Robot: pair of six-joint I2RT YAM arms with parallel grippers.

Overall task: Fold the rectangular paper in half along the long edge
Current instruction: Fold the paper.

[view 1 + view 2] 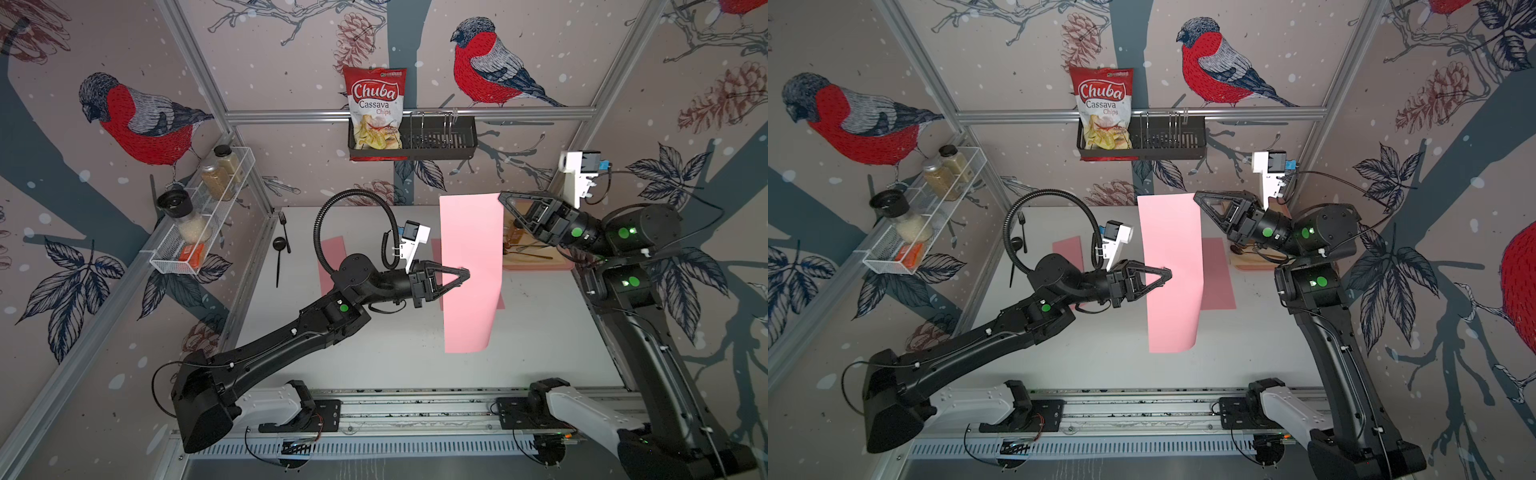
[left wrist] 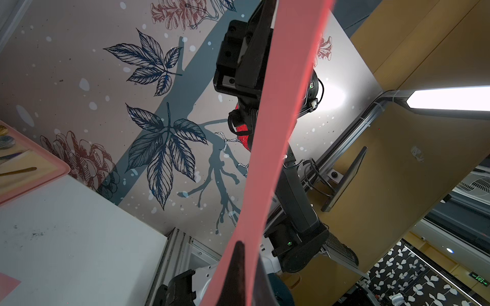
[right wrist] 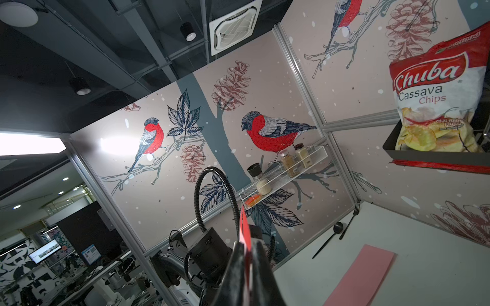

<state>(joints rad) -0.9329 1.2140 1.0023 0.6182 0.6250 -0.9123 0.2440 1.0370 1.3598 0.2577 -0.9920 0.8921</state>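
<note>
Aloft, left fingers (image 1: 463,275) and right fingers (image 1: 506,198) both pinch one pink sheet (image 1: 469,245); two other sheets (image 1: 1219,270) lie below.

3 pink sheets (image 1: 1171,232) (image 1: 1068,251) (image 1: 1219,274) — 3 jars (image 1: 214,178) (image 1: 227,160) (image 1: 185,218), 1 fork (image 1: 284,230), 1 spoon (image 1: 279,245), 1 bag (image 1: 376,108).

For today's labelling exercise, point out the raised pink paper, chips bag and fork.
raised pink paper (image 1: 469,249), a top view, sheet's middle
chips bag (image 1: 375,92), a top view, logo
fork (image 1: 285,232), a top view, handle
</note>
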